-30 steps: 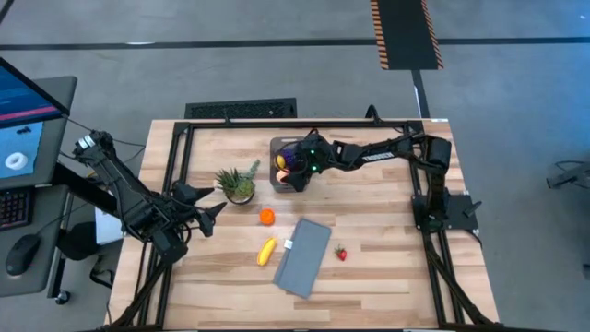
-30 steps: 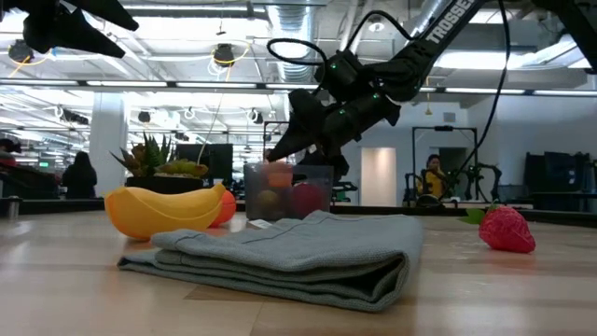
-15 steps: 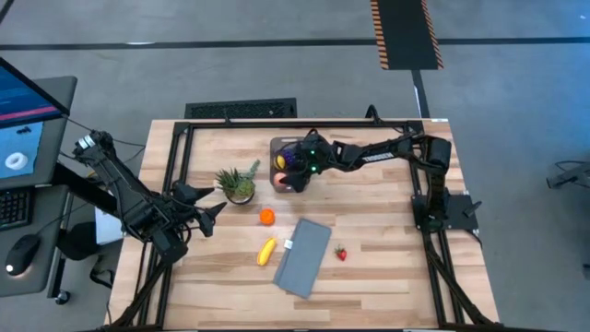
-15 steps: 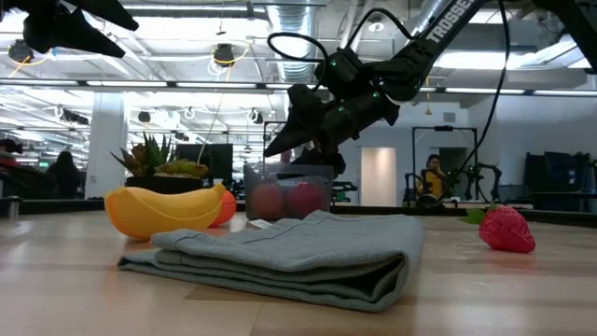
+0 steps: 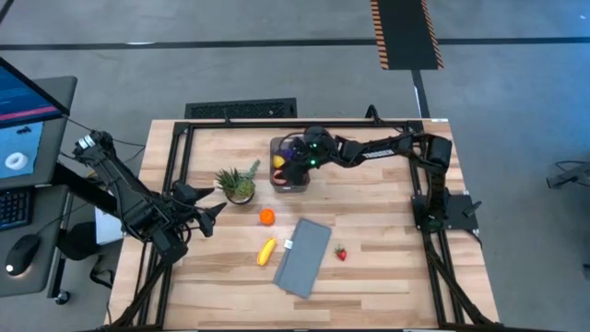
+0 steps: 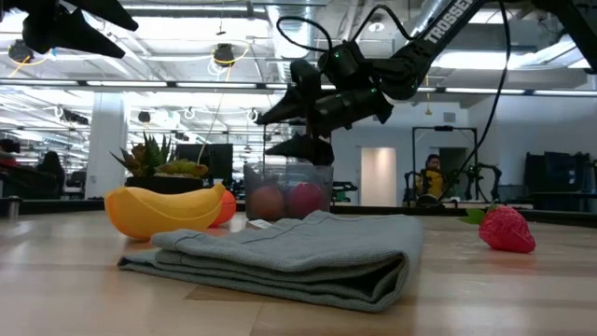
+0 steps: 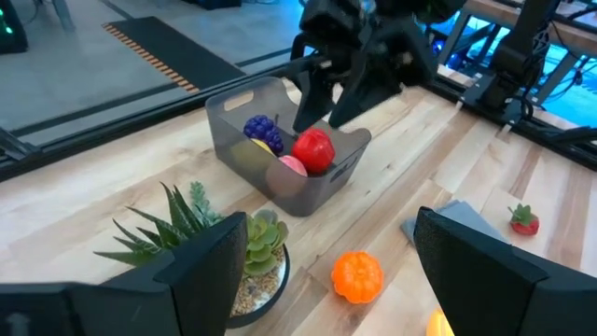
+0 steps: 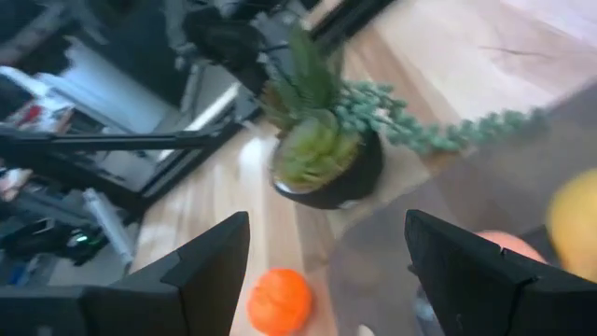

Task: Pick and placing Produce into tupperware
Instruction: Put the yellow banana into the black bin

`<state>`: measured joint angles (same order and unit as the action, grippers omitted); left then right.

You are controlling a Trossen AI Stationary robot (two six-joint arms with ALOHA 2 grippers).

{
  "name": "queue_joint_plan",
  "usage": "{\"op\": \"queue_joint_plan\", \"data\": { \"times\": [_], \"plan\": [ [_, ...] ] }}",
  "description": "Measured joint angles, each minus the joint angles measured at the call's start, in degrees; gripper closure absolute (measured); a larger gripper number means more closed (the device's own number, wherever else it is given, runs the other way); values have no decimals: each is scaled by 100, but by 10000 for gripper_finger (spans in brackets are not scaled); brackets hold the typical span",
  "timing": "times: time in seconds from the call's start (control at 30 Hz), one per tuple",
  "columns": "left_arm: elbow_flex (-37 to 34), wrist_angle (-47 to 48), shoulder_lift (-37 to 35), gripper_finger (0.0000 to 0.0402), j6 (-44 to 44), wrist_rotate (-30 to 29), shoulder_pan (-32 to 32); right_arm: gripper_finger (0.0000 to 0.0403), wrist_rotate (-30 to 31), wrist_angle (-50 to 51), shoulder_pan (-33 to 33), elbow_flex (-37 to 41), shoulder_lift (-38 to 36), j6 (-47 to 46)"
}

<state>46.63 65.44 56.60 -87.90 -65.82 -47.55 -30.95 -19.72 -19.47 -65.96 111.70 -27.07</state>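
The tupperware (image 7: 244, 145) is a clear-grey tub at the table's far middle. It holds purple grapes (image 7: 261, 129), a red fruit (image 7: 313, 149), a pink peach (image 7: 293, 166) and a yellow lemon (image 7: 264, 147). My right gripper (image 6: 276, 133) hangs open just above the tub's rim with nothing between its fingers. An orange (image 5: 266, 217), a banana (image 5: 266, 251) and a strawberry (image 5: 341, 253) lie on the wood nearer the front edge. Over the table's left edge my left gripper (image 5: 210, 201) waits, open and empty.
A potted spiky plant (image 5: 240, 184) stands left of the tub. A folded grey cloth (image 5: 304, 256) lies between banana and strawberry. Black frame rails (image 5: 304, 123) border the table. People stand in the room behind.
My right gripper has risen out of the tub and tipped its fingers up toward level, staying open. A pinkish fruit that showed high in the tub under its fingertips now lies lower among the others.
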Motion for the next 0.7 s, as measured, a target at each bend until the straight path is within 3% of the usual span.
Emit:
{"op": "queue_joint_plan", "data": {
  "times": [0.37,0.7],
  "plan": [
    [0,1,0,107,1,23,0,91,-839,108,-213,-191,-48,-294],
    [0,1,-1,107,-46,2,2,91,-451,281,-310,-192,-990,668]
  ]
}}
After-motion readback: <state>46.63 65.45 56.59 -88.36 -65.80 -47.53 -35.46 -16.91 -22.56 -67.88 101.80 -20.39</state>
